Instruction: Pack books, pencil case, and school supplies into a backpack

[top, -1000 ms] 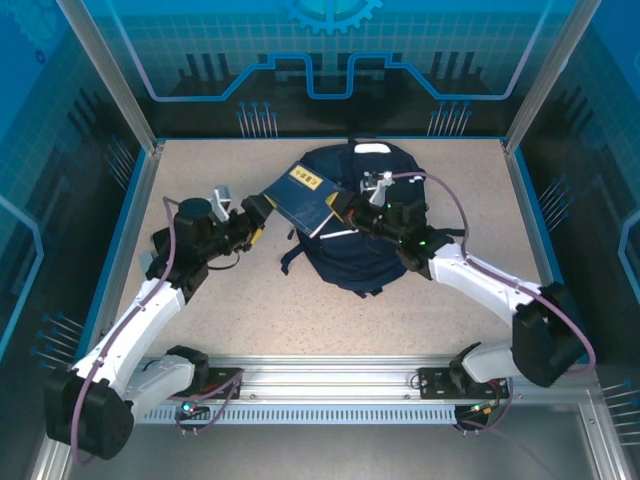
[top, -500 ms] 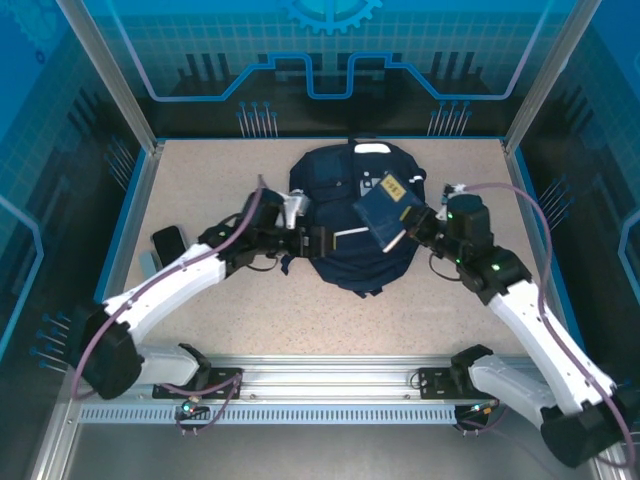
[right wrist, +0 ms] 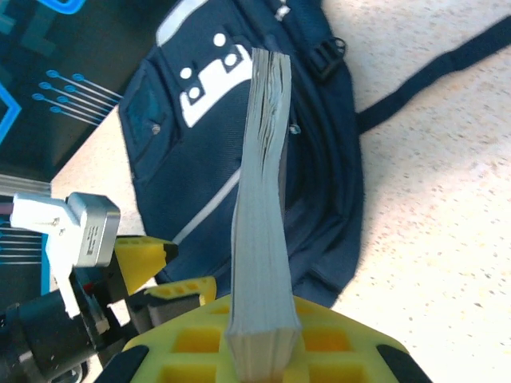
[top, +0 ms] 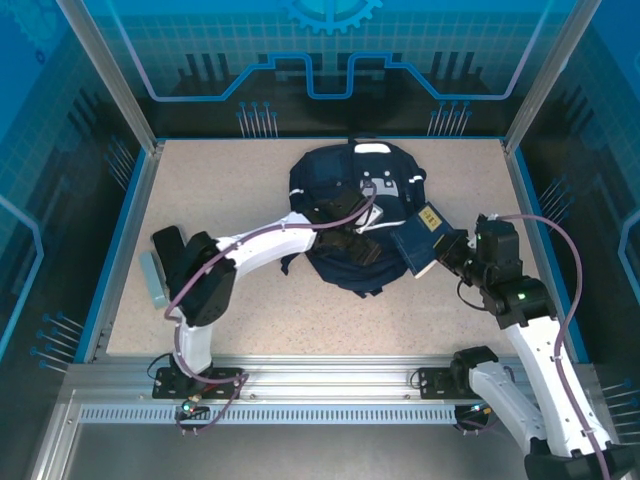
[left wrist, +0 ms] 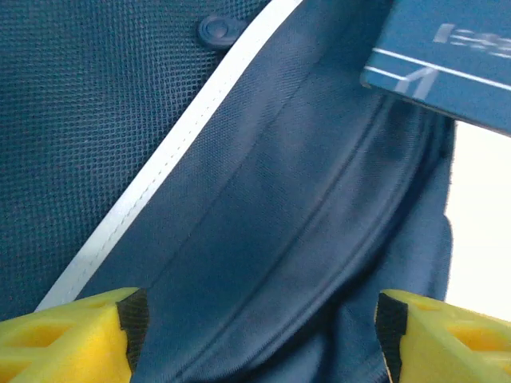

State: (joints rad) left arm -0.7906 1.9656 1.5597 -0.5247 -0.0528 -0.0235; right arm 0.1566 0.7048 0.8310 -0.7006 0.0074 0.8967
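- Backpack (top: 335, 180): navy, lying flat at the far middle of the table (top: 220, 180). From above we see no gaping mouth.
- Left gripper (left wrist: 255, 335): low over the backpack's front, jaws spread wide and holding nothing. A white stripe (left wrist: 184, 144) and a zip line (left wrist: 319, 215) run across the fabric beneath.
- Right gripper (right wrist: 259, 351): jaws closed on one end of a blue book (top: 423, 238). The book is held tilted, cover up, off the table, just beside the backpack's right side.
- Other stock: a dark flat item (top: 165, 242) and a pale teal item (top: 152, 278) at the table's left edge, well apart from the backpack. We cannot tell what they are.
- Step in hand, as we judge it: loading this book, with the left gripper placed to open the bag.
- Next move calls for: the left jaws to pinch the fabric by the zip and lift it. The right gripper must then line the book up with the opening and slide it in.
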